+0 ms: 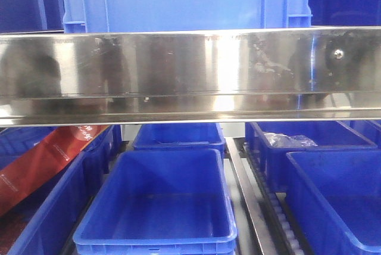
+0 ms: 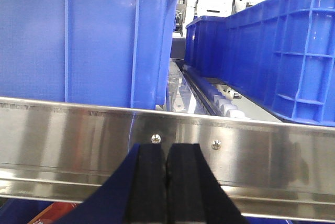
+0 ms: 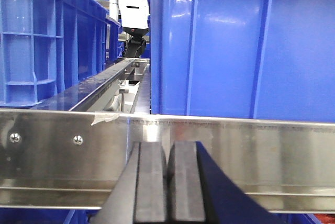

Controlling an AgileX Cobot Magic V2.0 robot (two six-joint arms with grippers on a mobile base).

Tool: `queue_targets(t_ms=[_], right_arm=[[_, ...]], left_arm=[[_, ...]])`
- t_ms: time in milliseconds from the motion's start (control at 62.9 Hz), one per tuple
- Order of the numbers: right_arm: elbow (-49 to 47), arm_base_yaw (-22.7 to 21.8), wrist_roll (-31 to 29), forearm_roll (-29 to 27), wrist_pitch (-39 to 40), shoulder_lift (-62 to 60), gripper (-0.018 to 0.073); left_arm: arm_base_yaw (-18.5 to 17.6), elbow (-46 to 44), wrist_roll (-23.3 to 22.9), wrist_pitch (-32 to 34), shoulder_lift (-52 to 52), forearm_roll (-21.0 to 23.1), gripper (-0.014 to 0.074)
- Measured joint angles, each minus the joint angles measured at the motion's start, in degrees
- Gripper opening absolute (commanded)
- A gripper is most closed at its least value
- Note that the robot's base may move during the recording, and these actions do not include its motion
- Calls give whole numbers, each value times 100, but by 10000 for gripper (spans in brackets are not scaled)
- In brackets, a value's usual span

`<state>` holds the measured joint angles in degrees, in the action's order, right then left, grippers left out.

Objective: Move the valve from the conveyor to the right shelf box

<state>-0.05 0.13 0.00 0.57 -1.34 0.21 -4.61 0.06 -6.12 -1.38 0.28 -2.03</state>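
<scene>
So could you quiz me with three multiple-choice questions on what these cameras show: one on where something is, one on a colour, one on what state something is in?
1. Where is the red packet?
A. In the bins at lower left
B. On top of the metal rail
C. In the far right bin

2. What colour are the plastic bins?
A. Green
B. Blue
C. Grey

3. How are the left gripper's fingers?
A. Spread wide
B. Clamped on a valve
C. Pressed together, empty

Answers:
1. A: the red packet lies among the lower left bins, below the metal rail.
2. B: every bin, like the middle one, is blue.
3. C: the left gripper shows its black pads touching with nothing between; the right gripper looks the same.
</scene>
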Motion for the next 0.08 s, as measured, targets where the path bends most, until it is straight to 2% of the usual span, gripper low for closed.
queue_targets(t_ms=[80], right_arm=[[0,0,0,0,0,0,-168]], left_arm=[[0,0,0,0,0,0,-111]])
